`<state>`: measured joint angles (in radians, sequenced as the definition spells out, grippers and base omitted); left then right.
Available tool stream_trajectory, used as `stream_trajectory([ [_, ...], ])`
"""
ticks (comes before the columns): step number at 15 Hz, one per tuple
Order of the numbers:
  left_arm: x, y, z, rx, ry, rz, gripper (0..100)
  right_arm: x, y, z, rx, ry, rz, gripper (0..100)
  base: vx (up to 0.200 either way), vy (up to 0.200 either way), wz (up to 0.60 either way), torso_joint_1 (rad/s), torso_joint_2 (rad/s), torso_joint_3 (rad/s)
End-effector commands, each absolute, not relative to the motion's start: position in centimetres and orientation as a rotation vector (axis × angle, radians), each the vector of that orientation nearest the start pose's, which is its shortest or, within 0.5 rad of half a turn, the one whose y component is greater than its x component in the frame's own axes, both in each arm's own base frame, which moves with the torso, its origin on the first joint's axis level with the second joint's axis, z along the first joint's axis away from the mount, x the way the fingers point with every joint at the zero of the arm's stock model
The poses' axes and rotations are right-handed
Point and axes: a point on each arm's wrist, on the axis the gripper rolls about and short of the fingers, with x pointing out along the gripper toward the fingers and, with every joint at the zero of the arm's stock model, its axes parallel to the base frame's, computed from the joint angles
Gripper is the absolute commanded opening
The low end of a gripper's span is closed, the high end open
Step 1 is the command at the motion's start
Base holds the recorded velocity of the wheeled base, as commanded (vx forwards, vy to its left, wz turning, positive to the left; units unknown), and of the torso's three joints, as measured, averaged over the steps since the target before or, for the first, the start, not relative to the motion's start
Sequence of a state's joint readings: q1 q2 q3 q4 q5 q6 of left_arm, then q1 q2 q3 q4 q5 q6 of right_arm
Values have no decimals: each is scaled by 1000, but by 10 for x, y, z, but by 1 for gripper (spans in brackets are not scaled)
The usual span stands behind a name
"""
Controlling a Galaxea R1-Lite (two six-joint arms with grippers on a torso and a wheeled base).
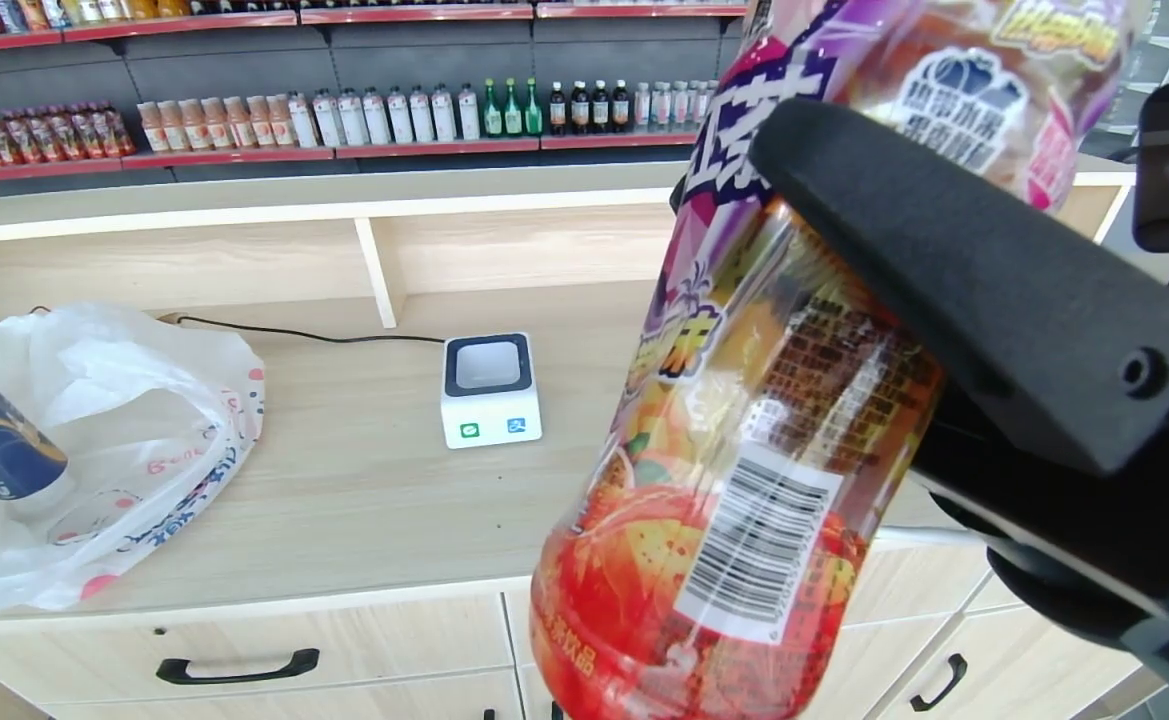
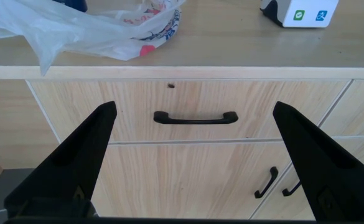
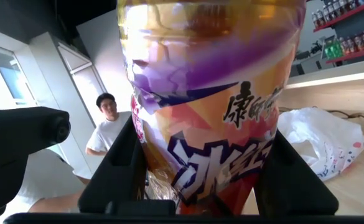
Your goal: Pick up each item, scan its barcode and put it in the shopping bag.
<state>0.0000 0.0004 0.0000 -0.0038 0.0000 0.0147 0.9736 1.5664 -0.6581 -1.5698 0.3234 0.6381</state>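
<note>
1. Head view: bottle [image 1: 734, 450] of orange-red drink with a purple-and-orange label, white barcode patch facing the camera. It is tilted and raised to the right of the scanner [image 1: 490, 390].
2. Right gripper [image 3: 210, 180] is clamped across the bottle's label.
3. Left gripper [image 2: 194, 155]: fingers apart, nothing between, lower than the scanner, facing a drawer front [image 2: 194, 102].
4. Shopping bag [image 1: 114, 430] lies left of the scanner and reaches the front edge of the counter [image 1: 364, 500]. Bare counter lies between bag and scanner.

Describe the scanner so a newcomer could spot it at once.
On the long wooden counter below the drink shelves, right of the white shopping bag, stands the scanner. It is the only small white cube there, with a dark-framed window on top and green and blue icons in front.
</note>
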Motion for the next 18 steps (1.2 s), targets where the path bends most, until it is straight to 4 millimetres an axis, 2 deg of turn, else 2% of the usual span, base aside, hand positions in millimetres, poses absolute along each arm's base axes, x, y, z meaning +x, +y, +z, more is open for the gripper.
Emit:
stream_trajectory([
  [1, -23, 0, 76, 14, -5, 0, 100, 132, 208, 270, 748, -252, 1432, 0, 0, 0, 0, 0, 0, 0],
  [3, -23, 0, 76, 14, -5, 0, 100, 143, 205, 261, 699, -252, 1379, 0, 0, 0, 0, 0, 0, 0],
  [5, -23, 0, 76, 14, -5, 0, 100, 181, 197, 244, 534, -314, 1210, 0, 0, 0, 0, 0, 0, 0],
  [7, -23, 0, 76, 14, -5, 0, 100, 206, 188, 237, 438, -352, 1106, 0, 0, 0, 0, 0, 0, 0],
  [10, -23, 0, 76, 12, -5, 0, 100, 215, 186, 231, 376, -369, 1065, 0, 0, 0, 0, 0, 0, 0],
  [11, -23, 0, 76, 11, -5, 0, 100, 232, 180, 220, 275, -382, 992, 0, 0, 0, 0, 0, 0, 0],
  [13, -23, 0, 76, 11, -5, 2, 100, 247, 170, 213, 175, -408, 915, 0, 0, 0, 0, 0, 0, 0],
  [15, -23, 0, 76, 9, -5, 0, 100, 264, 155, 209, 78, -438, 823, 0, 0, 0, 0, 0, 0, 0],
  [18, -23, 0, 76, 9, -3, 2, 100, 279, 126, 210, -14, -465, 696, 0, 0, 0, 0, 0, 0, 0],
])
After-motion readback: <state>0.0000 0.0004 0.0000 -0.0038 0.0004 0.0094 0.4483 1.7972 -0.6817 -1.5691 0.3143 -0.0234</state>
